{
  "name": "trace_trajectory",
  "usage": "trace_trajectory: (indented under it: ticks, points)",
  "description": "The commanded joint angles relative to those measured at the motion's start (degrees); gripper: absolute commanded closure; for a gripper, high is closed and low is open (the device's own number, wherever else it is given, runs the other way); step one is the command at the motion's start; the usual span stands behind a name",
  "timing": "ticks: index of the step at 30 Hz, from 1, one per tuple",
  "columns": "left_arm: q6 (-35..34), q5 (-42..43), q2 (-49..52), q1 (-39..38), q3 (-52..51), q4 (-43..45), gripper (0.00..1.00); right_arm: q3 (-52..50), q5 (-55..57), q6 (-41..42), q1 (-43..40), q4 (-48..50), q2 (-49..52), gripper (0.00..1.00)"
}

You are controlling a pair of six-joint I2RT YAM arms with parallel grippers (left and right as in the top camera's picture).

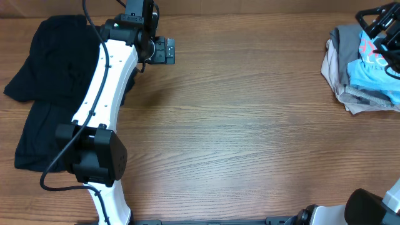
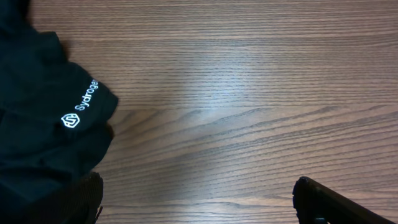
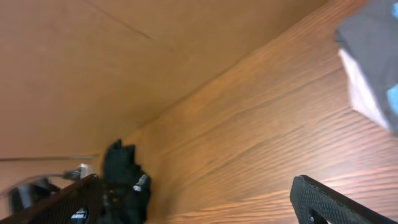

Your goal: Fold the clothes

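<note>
The light blue T-shirt point(image 1: 377, 74) lies crumpled, not spread out, at the far right edge of the table point(image 1: 250, 125), on top of a small heap. Some pale printed marks show on its upper folds, and part of it runs out of the overhead view. Under and around it are a grey garment point(image 1: 342, 39) and a beige garment point(image 1: 350, 97), both loosely bunched, with the beige one spilling toward the near side of the heap. In the right wrist view the same heap sits blurred in the upper right corner, grey on top with a sliver of blue at the frame edge. The right gripper point(image 1: 382, 28) hangs over the far end of this heap. Its two fingers point(image 3: 336, 200) stand wide apart with only wood grain between them, holding nothing; whether any part of it touches the cloth cannot be told from above. Well apart, across a wide stretch of bare wood, the left gripper point(image 1: 164, 50) is a little left of the middle of the table. Its jaws are also spread fully, with the fingers point(image 2: 333, 202) at the two lower corners of the left wrist view and nothing between them. Just beside it lies a black shirt point(image 1: 47, 81) with a small white logo point(image 2: 79, 112), rumpled, and the white left arm point(image 1: 106, 75) crosses above it.
</note>
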Motion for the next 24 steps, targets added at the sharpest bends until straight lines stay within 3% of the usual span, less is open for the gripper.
trace_trajectory:
  ticks: [1, 7, 12, 17, 24]
  points:
    - [0.9, -0.6, 0.3, 0.0, -0.2, 0.2, 0.0, 0.1, 4.8, -8.5, 2.6, 0.0, -2.3, 0.0]
    - [0.9, -0.6, 0.3, 0.0, -0.2, 0.2, 0.0, -0.7, 20.3, -9.4, 11.7, 0.0, -9.3, 0.0]
    - [0.9, -0.6, 0.3, 0.0, -0.2, 0.2, 0.0, -7.1, 25.8, -9.4, 19.5, 2.1, -17.8, 0.0]
    - [0.9, -0.6, 0.3, 0.0, -0.2, 0.2, 0.0, -21.7, 25.7, -9.4, 21.6, 12.8, -27.5, 0.0]
    - [0.9, -0.6, 0.3, 0.0, -0.2, 0.2, 0.0, -51.6, 25.2, -9.4, 22.6, 32.4, -44.4, 0.0]
